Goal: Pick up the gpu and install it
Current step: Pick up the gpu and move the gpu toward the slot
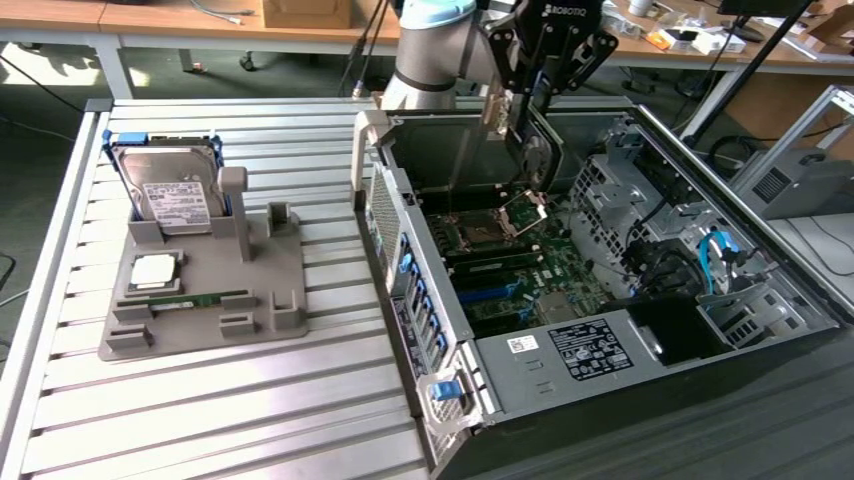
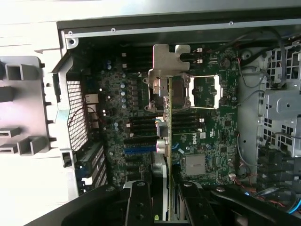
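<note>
Dark gpu (image 1: 531, 150) pinched by gripper (image 1: 523, 95), long axis upright, hanging above motherboard (image 1: 514, 270)

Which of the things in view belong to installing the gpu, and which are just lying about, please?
Part of the job: gpu, held by the gripper over the open computer case; motherboard inside it.
Lying about: hard drive, processor chip and memory stick, all on the grey holder beside the case.

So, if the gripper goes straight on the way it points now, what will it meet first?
Probably the motherboard, near its slots: the graphics card in the gripper would touch it first. Depth is unclear.
</note>
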{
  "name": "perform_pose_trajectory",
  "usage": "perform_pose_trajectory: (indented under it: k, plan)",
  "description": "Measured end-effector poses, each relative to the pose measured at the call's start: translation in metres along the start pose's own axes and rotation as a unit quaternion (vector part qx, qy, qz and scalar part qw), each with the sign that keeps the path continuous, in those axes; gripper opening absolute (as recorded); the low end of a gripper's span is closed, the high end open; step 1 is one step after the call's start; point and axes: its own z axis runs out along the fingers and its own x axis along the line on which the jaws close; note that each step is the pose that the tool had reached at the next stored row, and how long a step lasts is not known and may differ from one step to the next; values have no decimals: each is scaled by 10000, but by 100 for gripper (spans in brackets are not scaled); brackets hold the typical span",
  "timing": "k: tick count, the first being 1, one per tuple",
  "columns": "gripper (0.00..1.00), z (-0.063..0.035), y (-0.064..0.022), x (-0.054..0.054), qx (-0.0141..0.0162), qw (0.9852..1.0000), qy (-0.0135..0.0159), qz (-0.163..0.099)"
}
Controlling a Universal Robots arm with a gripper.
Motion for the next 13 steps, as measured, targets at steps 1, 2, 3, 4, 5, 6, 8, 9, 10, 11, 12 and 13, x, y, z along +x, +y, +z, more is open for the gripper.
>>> perform_pose_trajectory:
  k: [1,2,3,4,5,6,8,9,10,11,12,13]
  plan:
    - [27,1,1,-7,0,10000,0,0]
    - [27,2,1,-14,0,10000,0,0]
    - [27,3,2,-28,0,10000,1,0]
    - [27,4,3,-41,0,10000,1,0]
    - [27,5,4,-50,0,10000,1,0]
    - [27,5,4,-57,0,10000,2,-1]
    - [27,7,6,-70,0,10000,2,-1]
    - [27,7,6,-75,0,10000,2,-1]
    - [27,8,7,-81,0,10000,2,0]
    - [27,9,7,-87,0,10000,2,-1]
    - [27,9,8,-93,1,10000,2,-1]
    - [27,10,8,-98,0,10000,3,-1]
